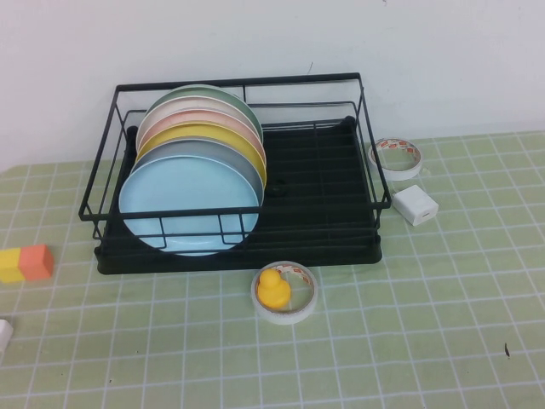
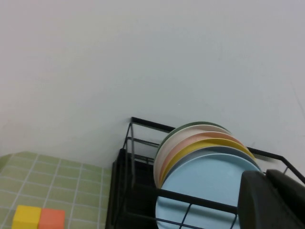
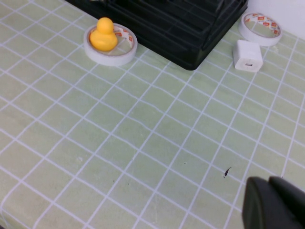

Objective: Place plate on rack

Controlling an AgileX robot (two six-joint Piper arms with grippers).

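Both sets of jaws are shut, though only a dark corner of the left gripper shows in its wrist view, lifted near the rack and facing the wall, and only a dark edge of the right gripper shows in its own view, hanging over bare cloth well apart from the rack. Neither appears in the high view, and I see nothing held by either.

The large round light blue plate already stands on edge in the black wire dish rack, foremost in the row at the rack's left end, leaning against the grey plate behind it. I judge the placing done. What remains, as I read it, is to keep both arms clear of the front rail so nothing nudges the row.

Counting: six plates in the rack, blue, grey, yellow, pink, cream and green. Two rolls of tape, one holding a yellow rubber duck in front of the rack, the other roll to its right. One white charger block. One yellow-and-orange block on the green checked tablecloth.
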